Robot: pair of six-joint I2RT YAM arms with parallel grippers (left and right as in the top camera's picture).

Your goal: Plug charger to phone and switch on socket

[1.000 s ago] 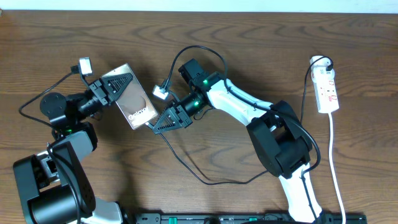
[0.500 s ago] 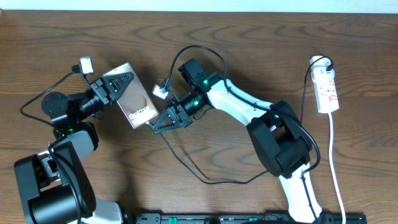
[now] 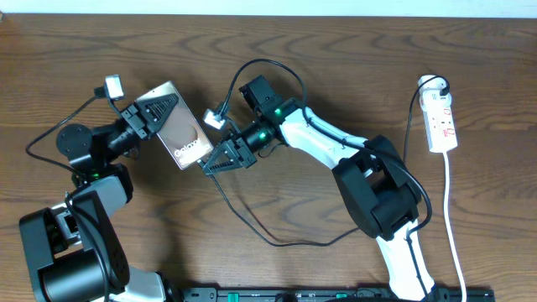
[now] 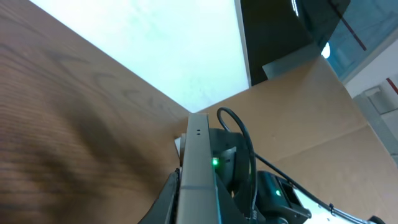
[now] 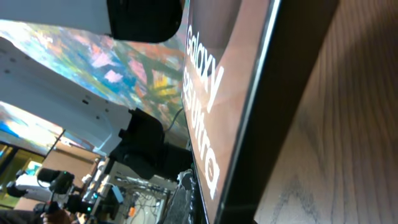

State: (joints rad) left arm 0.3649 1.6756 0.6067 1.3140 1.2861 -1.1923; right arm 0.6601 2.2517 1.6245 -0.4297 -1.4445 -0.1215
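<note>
**Plug tip close to the phone's end, and little room for a miss**

The phone [image 3: 186, 134] is over the left half of the table [image 3: 336, 50], tilted and held up in the air. The left gripper [image 3: 168, 107] has its jaws clenched on the phone's far-left end. The right gripper [image 3: 210, 166] sits just beside the phone's near-right end, its jaws grasping the charger [image 3: 252, 225] close to its tip. The cable trails from there in a loose loop toward the near edge. The tip itself is hidden, so I cannot tell whether it is lined up with the port.

That is my worry. If the tip comes in crooked, it may scrape the phone's edge or push the phone round in the left jaws. The slack loop could also snag on the right arm and drag the tip off line.

The socket [image 3: 442, 117] lies well apart at the far right, untouched, with its white cord [image 3: 453, 218] running toward the near edge.

I see no containers on the table. The nearest thing to one is the socket, which has a black plug [image 3: 434, 84] seated at its far end.
</note>
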